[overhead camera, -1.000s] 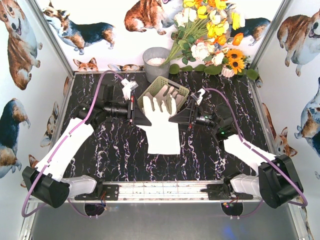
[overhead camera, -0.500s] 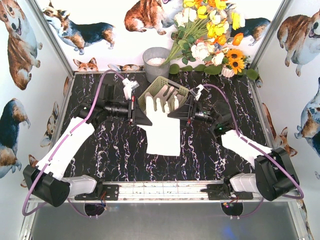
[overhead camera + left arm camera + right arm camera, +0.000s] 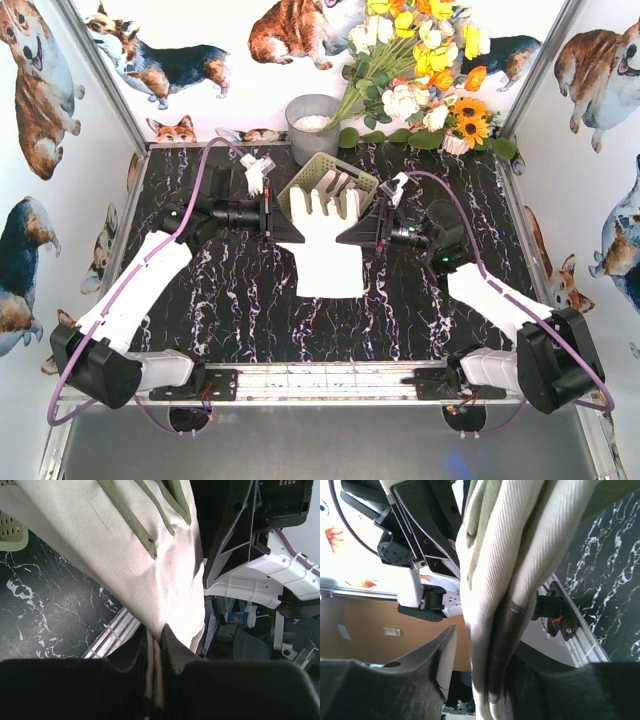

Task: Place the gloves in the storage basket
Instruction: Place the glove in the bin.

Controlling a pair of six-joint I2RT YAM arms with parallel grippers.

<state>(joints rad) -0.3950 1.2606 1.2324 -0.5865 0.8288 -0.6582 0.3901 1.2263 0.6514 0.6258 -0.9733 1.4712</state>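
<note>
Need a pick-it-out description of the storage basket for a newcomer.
On the black marbled table, look to the far edge, just in front of the grey bucket beside the flowers. The storage basket is the shallow pale yellow-green rectangle with latticed sides; the bucket is round, grey and solid.

glove (image 3: 328,252): cream, fine diagonal twill weave; the left wrist view shows olive-green strips along the fingers. 
storage basket (image 3: 318,165): pale yellow-green, lattice sides. 
table (image 3: 230,300): black marble look, white veins. 
bucket (image 3: 312,130): grey. 
flowers (image 3: 425,60): yellow, white and orange, green leaves. 
walls (image 3: 70,200): white, corgi print. 
arms (image 3: 135,290): white shells, black joints. 
cables (image 3: 196,185): purple.
</note>
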